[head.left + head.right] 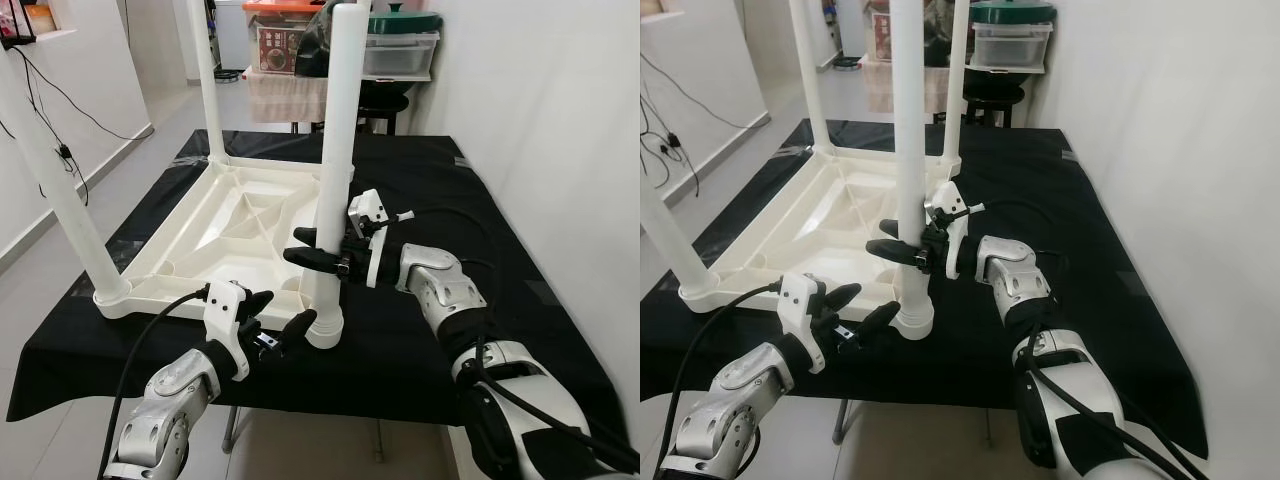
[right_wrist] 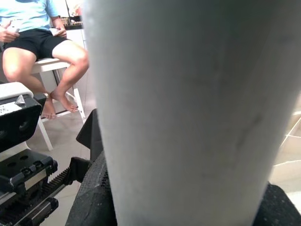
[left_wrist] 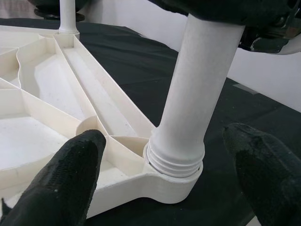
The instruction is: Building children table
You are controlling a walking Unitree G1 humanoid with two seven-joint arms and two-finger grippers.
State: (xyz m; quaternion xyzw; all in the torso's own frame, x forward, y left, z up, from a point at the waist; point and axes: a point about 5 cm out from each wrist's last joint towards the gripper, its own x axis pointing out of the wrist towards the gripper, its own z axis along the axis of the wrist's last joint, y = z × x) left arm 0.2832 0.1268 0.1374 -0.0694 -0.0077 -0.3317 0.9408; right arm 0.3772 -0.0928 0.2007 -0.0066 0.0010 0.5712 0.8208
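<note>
Upturned white table (image 1: pixel 240 225), left half of black tabletop (image 1: pixel 480 200). Leg (image 1: pixel 333 150) in socket (image 3: pixel 171 181) at 5 o'clock, threads showing. Right tool (image 1: pixel 318 255) clamps leg; left tool (image 1: pixel 272 322) open beside socket. Risk: cross-threading if leg tilts.

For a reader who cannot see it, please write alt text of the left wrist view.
A white table leg stands upright in the corner socket of the upturned white tabletop, its screw threads visible above the socket. The left gripper is open, a black finger on each side of that corner.
</note>
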